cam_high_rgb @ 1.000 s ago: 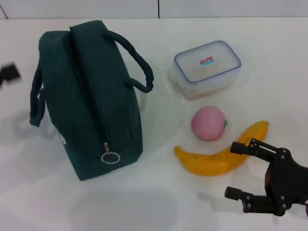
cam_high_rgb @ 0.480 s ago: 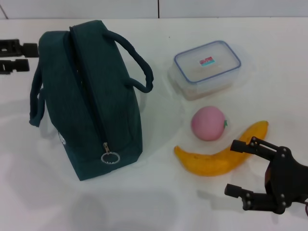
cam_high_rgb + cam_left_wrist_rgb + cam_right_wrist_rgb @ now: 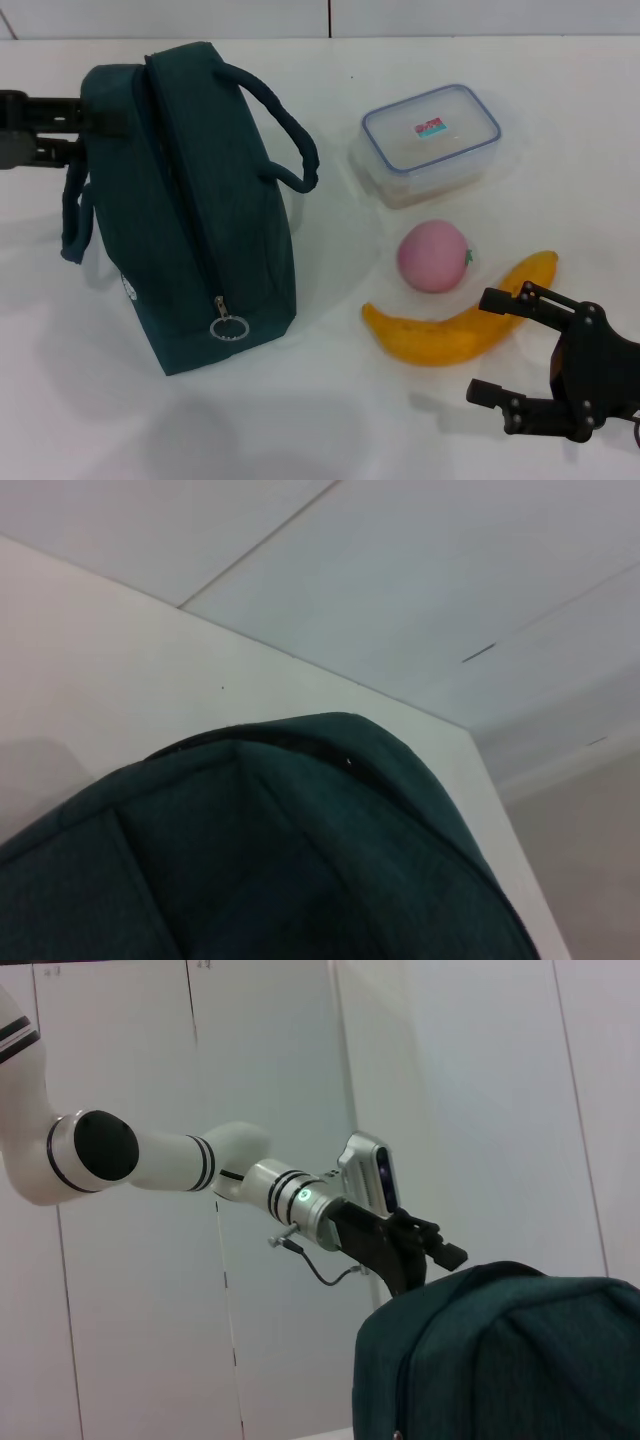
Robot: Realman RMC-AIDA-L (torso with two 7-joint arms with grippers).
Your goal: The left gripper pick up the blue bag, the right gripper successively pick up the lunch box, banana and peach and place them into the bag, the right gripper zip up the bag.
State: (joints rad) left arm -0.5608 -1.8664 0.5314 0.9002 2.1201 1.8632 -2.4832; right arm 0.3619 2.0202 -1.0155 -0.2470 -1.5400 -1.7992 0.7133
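The blue bag (image 3: 185, 205) stands on the left half of the white counter (image 3: 320, 400), zipped shut, its ring pull hanging at the end facing the counter's near edge and its two padded handles drooping to either side; the left end effector (image 3: 75, 125) sits at the bag's far end toward the counter's left edge, its two black fingers reaching in against the fabric with a gap between them, though whether they pinch anything I cannot tell, since the tips merge with the bag; from the right wrist view that same left end effector (image 3: 425, 1250) shows just above the bag's top corner; the lunch box (image 3: 430, 143) rests lid on toward the far right part of the counter; the peach (image 3: 434, 257) lies nearer, just beside the banana (image 3: 460, 322), which curves along toward the near right; the right end effector (image 3: 495, 345) hovers at the near right corner, its fingers spread wide and holding nothing, the upper fingertip overlapping the banana's edge in the head view
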